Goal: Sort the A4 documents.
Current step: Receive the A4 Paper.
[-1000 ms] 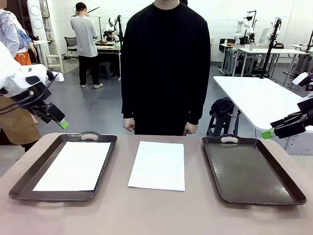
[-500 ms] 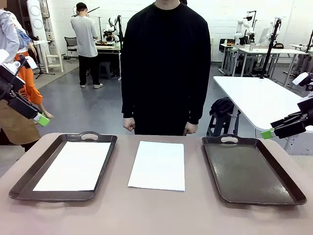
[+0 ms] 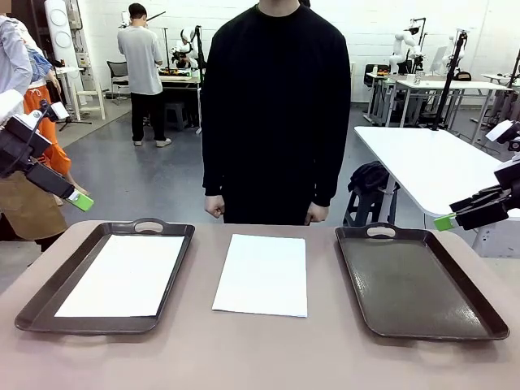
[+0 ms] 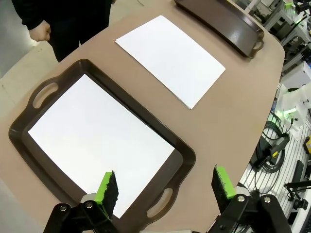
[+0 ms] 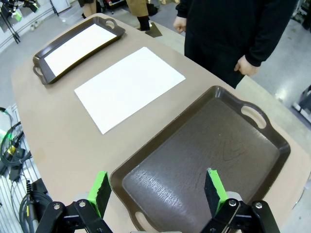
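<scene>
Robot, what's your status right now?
Left gripper open, high beside left tray; right gripper open, high beside right tray. One sheet in left tray, second sheet on table between trays. Person's hands off the table.

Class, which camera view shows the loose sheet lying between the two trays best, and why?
The front view: the loose sheet lies whole and nearly square-on, centred on the table. Both wrist views also show it whole, but slanted and off-centre.

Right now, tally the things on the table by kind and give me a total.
A4 documents: 2 visible, one in the left tray, one loose on the table.
Dark brown trays: 2, the right tray empty.
Total: 4.
</scene>
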You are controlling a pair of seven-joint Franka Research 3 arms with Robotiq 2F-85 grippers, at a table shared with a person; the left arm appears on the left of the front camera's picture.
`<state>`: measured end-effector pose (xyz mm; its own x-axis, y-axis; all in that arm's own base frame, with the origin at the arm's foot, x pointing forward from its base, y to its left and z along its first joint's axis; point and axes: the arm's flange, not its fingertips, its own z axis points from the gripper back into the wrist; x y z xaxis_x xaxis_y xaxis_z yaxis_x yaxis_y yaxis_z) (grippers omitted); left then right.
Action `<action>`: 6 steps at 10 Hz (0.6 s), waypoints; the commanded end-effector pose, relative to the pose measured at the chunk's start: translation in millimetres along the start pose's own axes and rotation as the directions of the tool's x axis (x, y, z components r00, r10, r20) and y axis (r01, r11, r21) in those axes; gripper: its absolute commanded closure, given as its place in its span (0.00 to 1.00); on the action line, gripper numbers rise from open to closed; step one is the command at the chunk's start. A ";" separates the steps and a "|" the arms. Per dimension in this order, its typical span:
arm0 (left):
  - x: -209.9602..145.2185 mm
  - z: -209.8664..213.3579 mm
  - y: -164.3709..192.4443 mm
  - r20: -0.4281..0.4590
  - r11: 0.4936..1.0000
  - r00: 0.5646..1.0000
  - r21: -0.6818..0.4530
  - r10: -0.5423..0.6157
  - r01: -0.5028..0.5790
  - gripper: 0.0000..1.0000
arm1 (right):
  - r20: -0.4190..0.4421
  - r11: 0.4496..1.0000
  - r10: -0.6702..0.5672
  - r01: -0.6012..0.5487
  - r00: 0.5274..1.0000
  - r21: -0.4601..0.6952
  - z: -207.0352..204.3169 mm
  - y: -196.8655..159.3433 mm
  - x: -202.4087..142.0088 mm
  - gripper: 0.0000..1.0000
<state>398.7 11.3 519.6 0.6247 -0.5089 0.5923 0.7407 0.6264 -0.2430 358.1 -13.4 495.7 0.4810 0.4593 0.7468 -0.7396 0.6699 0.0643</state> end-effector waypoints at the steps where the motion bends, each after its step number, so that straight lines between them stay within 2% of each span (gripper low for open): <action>1: 2.5 4.6 1.4 0.023 1.000 1.000 0.008 0.004 -0.004 0.00 | 0.018 1.000 0.007 -0.008 1.000 0.020 -2.6 -1.9 -0.5 0.00; 5: 4.0 6.1 3.8 0.045 0.998 0.997 0.007 0.056 -0.056 0.00 | 0.018 1.000 0.007 -0.008 1.000 0.020 -2.6 -1.9 -0.5 0.00; 6: -0.7 5.1 2.8 0.011 1.000 1.000 0.010 0.013 -0.014 0.00 | 0.018 1.000 0.007 -0.008 1.000 0.020 -2.6 -1.9 -0.5 0.00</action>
<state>399.3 17.2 523.1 0.6368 -0.4830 0.6010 0.7237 0.6434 -0.2498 358.1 -13.4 495.6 0.4810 0.4595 0.7467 -0.7397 0.6698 0.0644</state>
